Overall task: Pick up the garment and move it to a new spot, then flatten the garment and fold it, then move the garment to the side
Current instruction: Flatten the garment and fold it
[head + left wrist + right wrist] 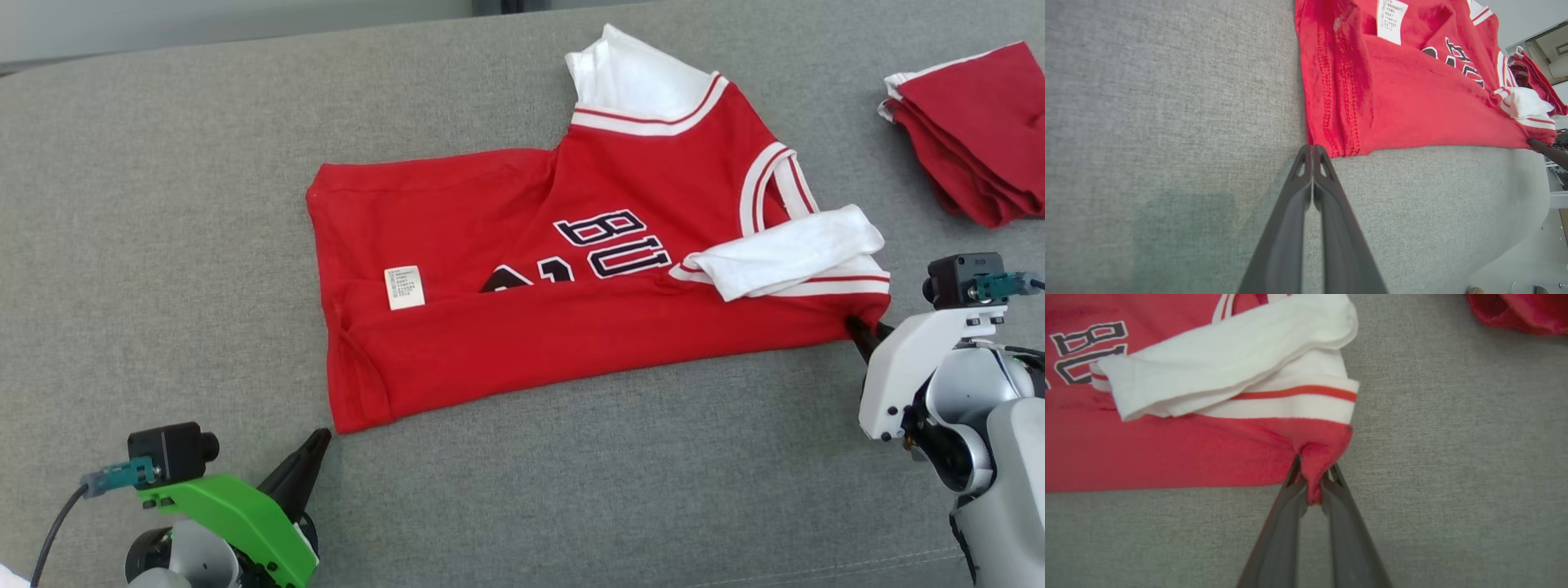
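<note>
A red jersey-style garment (571,327) with white sleeves and dark lettering lies partly folded on the grey cushioned surface (163,204), its near long edge turned up over the front. My right gripper (1312,477) is shut on a pinch of red cloth at the garment's (1167,457) near right corner, just below the striped white cuff; in the head view the right gripper (857,327) sits at that corner. My left gripper (1312,149) is shut with nothing between its fingers, its tip right at the hem corner of the garment (1412,102). In the head view the left gripper (320,439) lies just short of that near left corner.
A stack of folded red garments (980,131) lies at the far right, its edge also at the top right of the right wrist view (1515,310). Bare grey surface stretches left and in front of the jersey. The surface's rounded edge (1527,228) drops to the floor.
</note>
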Controlling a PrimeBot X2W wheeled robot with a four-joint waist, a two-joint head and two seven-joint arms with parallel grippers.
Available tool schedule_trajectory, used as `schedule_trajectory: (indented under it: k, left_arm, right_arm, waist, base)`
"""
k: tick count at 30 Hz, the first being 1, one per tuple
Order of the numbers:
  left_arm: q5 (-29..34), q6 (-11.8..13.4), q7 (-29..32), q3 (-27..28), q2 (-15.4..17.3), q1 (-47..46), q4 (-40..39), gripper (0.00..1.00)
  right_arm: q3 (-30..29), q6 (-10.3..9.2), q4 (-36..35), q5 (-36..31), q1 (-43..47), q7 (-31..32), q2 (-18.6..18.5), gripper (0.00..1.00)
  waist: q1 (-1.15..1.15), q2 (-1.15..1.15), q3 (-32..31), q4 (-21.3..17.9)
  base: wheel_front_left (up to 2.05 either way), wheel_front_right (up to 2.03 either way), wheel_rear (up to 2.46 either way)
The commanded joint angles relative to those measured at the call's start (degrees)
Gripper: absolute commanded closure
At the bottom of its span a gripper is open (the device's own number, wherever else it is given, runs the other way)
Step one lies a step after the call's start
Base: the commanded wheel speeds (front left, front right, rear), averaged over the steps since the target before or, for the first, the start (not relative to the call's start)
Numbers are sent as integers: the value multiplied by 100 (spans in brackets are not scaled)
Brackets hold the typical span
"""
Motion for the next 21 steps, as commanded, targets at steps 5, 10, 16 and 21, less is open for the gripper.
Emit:
schedule_trajectory:
  k: [5, 10, 16, 21]
  left_arm:
    - [-83, 81, -11, -29, 31, 291, -90, 100]
    - [-73, 170, -36, -76, 40, 468, -204, 100]
    - [-17, 259, -12, -136, 76, 608, -379, 100]
    - [44, 334, -37, -141, 134, 680, -505, 100]
  right_arm:
    - [-40, -13, -144, 163, 365, 161, -166, 100]
    - [-76, -13, -263, 258, 608, 276, -231, 100]
    - [-125, -13, -364, 307, 765, 375, -257, 100]
    - [-176, -13, -377, 246, 875, 451, -268, 100]
  waist:
    - [0, 0, -484, -31]
    - [0, 0, -663, -44]
    - [0, 0, -747, -34]
    - [0, 0, -739, -16]
  base:
    - [0, 0, 0]
    - [0, 0, 0]
    - [0, 0, 0]
    - [0, 0, 0]
